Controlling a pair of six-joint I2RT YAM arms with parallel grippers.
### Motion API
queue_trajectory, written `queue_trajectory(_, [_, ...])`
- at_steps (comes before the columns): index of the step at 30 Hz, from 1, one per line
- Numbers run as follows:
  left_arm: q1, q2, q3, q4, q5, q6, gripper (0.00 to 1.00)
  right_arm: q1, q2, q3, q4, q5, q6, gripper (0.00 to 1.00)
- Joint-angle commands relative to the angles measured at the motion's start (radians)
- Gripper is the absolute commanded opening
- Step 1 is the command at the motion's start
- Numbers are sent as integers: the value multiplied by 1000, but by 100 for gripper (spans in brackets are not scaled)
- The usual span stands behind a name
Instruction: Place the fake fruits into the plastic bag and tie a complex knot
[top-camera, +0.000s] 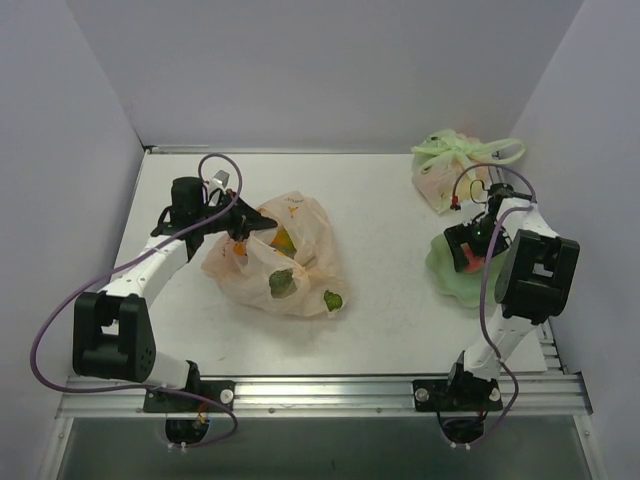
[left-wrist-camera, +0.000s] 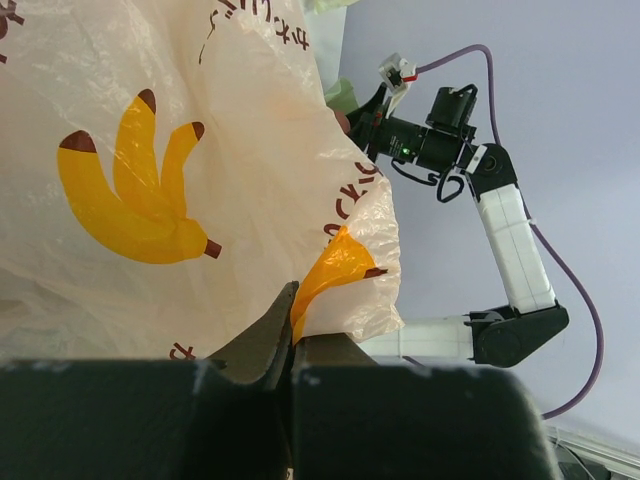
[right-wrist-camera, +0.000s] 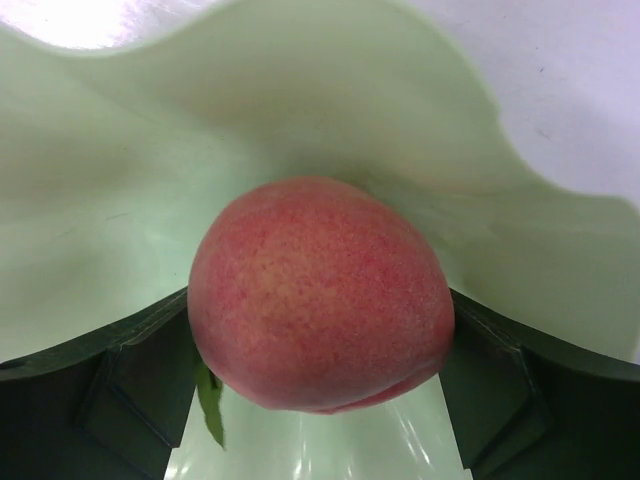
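At nine o'clock on the bench (top-camera: 390, 310), the plastic bag (top-camera: 305, 225) lies crumpled. Its thin film blurs the fake fruits (top-camera: 282, 282) inside into orange and green blobs that are hard to make out. The left end effector (top-camera: 237, 237) is shut tight on the bag's edge, and only the left wrist view shows the pinched film. At three o'clock the right end effector (top-camera: 470, 252) hides a fake peach (right-wrist-camera: 320, 290) that rests in a wavy light green dish (right-wrist-camera: 110, 190). Its fingers (right-wrist-camera: 140, 380) sit against both sides of the peach, but I cannot tell if they squeeze it. A pale green bag (top-camera: 445, 165) sits at one o'clock.
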Motion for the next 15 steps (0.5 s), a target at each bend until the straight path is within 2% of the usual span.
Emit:
queue_trajectory(1, [8,-10,28,-2,15,23,0,8,-38,-4,-15,-17,5,86])
queue_trajectory(4, [8,-7,27,-2,17,22,0,11,-83,7,-44,-40,3,67])
queue_trajectory(9, [8,-10,24,1,15,17,0,11,-202,76,-176,-135,2,47])
queue_trajectory(10, [10,-12,22,1,18,17,0,11,-225,91,-202,-174,3,40])
queue_trajectory(13, [11,-16,21,1,25,17,0,57,-308,153,-293,-333,23,29])
queue_trajectory(15, [11,-15,19,-2,29,17,0,155,-363,169,-324,-450,71,26])
